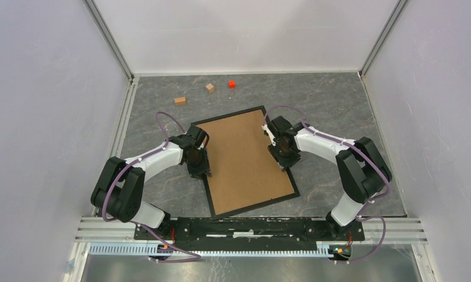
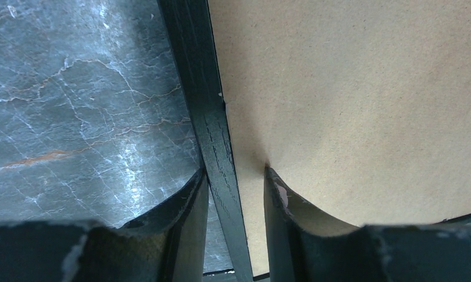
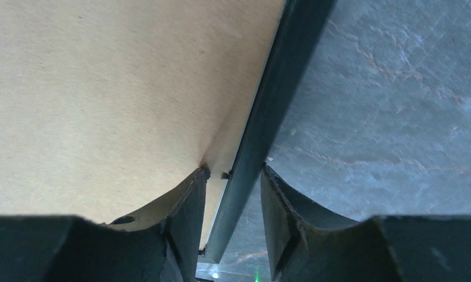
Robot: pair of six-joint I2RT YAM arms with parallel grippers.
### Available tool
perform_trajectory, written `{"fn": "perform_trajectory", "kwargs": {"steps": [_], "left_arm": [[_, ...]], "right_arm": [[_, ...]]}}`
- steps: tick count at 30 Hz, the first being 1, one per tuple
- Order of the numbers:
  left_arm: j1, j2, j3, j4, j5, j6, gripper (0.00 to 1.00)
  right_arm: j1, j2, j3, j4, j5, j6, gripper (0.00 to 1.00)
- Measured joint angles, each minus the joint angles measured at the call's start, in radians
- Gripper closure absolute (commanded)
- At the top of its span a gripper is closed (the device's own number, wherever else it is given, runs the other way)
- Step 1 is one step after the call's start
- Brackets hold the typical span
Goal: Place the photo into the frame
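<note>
You have the grey marbled table [image 1: 350,117] under everything, and the frame [image 1: 227,116] lies flat near its middle, turned a little askew. Take the frame as your landmark. Its thin black rim runs all the way round a brown backing board [image 1: 245,161], which faces up and fills the opening.

Your left arm [image 1: 151,161] reaches in to the frame's left long side and your right arm [image 1: 327,144] to its right long side, so the frame sits between them.

The left gripper [image 1: 205,173] stands astride the left rail, about halfway along it. Its outer finger [image 2: 186,217] is down on the table side, right against the rail's outer edge. Its inner finger [image 2: 280,223] rests its tip on the backing board, just clear of the rail. The jaws are parted and clamp nothing.

The right gripper [image 1: 283,166] mirrors that on the right rail. One finger [image 3: 186,217] has its tip on the board, with a small gap to the rail, and the other [image 3: 280,223] is on the table side at the rail's outer edge. Its jaws are also released, not clenched.

Beyond the frame's far short side, well apart from it, you see two wooden blocks [image 1: 180,100] and a small red cube [image 1: 231,83].
</note>
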Motion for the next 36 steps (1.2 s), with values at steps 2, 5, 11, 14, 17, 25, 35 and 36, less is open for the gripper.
{"fn": "perform_trajectory", "kwargs": {"steps": [2, 5, 11, 14, 17, 25, 35, 36], "left_arm": [[0.0, -0.004, -0.004, 0.004, -0.001, 0.0, 0.58], [0.0, -0.008, -0.008, 0.007, -0.002, 0.0, 0.58], [0.0, -0.012, -0.009, 0.008, -0.003, 0.0, 0.58], [-0.002, -0.012, -0.009, 0.007, -0.005, 0.0, 0.58], [-0.003, -0.013, -0.009, 0.006, -0.008, 0.0, 0.58], [-0.005, -0.014, -0.009, 0.006, -0.01, 0.0, 0.58], [-0.005, -0.013, -0.008, 0.006, -0.01, 0.0, 0.59], [-0.005, -0.013, -0.008, 0.006, -0.01, 0.0, 0.59]], "right_arm": [[-0.016, -0.013, 0.012, 0.014, -0.063, -0.016, 0.51], [-0.05, -0.026, 0.012, 0.018, -0.124, -0.026, 0.5], [-0.146, -0.104, 0.026, 0.076, -0.223, -0.034, 0.58], [-0.219, -0.121, 0.051, 0.136, -0.267, -0.023, 0.63], [-0.276, -0.084, 0.076, 0.192, -0.322, -0.008, 0.67], [-0.288, 0.057, 0.096, 0.264, -0.403, 0.005, 0.71], [-0.315, 0.13, 0.136, 0.302, -0.415, 0.013, 0.74], [-0.315, 0.135, 0.141, 0.303, -0.415, 0.013, 0.74]]}}
